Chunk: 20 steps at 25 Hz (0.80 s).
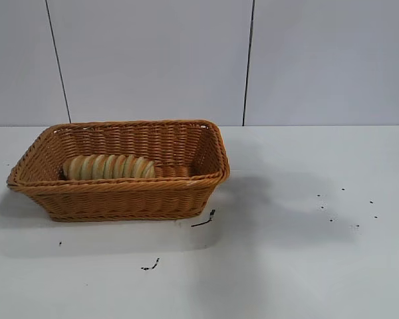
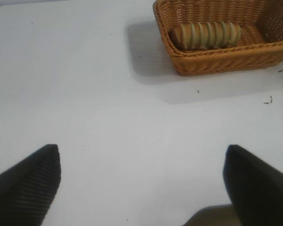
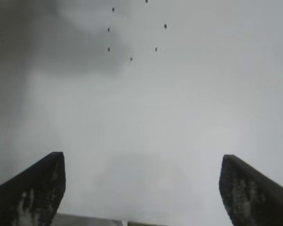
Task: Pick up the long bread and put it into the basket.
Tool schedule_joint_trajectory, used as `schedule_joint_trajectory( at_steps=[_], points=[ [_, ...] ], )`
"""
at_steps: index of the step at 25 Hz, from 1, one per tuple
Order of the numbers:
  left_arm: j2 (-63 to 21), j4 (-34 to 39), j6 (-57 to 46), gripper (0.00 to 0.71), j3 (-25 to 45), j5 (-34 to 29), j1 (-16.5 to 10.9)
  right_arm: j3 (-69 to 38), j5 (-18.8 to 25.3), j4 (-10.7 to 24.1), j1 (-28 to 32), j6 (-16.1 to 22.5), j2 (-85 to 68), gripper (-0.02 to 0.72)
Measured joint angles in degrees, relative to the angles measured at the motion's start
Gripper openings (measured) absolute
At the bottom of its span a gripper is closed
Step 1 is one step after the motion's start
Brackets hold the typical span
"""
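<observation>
The long bread (image 1: 108, 167) lies on its side inside the basket (image 1: 120, 199), along the near wall at the left of the table. From the left wrist, the long bread (image 2: 205, 35) shows in the basket (image 2: 226, 59) far ahead of my left gripper (image 2: 142, 153), which is open over bare table with nothing between its fingers (image 2: 33, 181). My right gripper (image 3: 142, 157) is open too, over bare white table, holding nothing. Neither arm shows in the exterior view.
Small dark specks (image 1: 346, 206) dot the white table at the right. A dark scrap (image 1: 204, 220) lies by the basket's near right corner and another (image 1: 151, 266) in front of it. A grey panelled wall (image 1: 153, 60) stands behind the table.
</observation>
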State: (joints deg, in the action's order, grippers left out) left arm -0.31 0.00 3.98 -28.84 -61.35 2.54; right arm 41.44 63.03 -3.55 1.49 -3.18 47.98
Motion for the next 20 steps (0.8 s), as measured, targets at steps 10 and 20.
schedule_joint_trajectory(
  at_steps=[10,20],
  points=[
    [0.0,0.0,0.0,0.696,0.0,0.0,0.0,-13.1,-3.8,0.0,0.0,0.0,-32.8,0.61],
    [0.0,0.0,0.0,0.696,0.0,0.0,0.0,-13.4,-3.9,0.0,0.0,0.0,-48.2,0.61]
  ],
)
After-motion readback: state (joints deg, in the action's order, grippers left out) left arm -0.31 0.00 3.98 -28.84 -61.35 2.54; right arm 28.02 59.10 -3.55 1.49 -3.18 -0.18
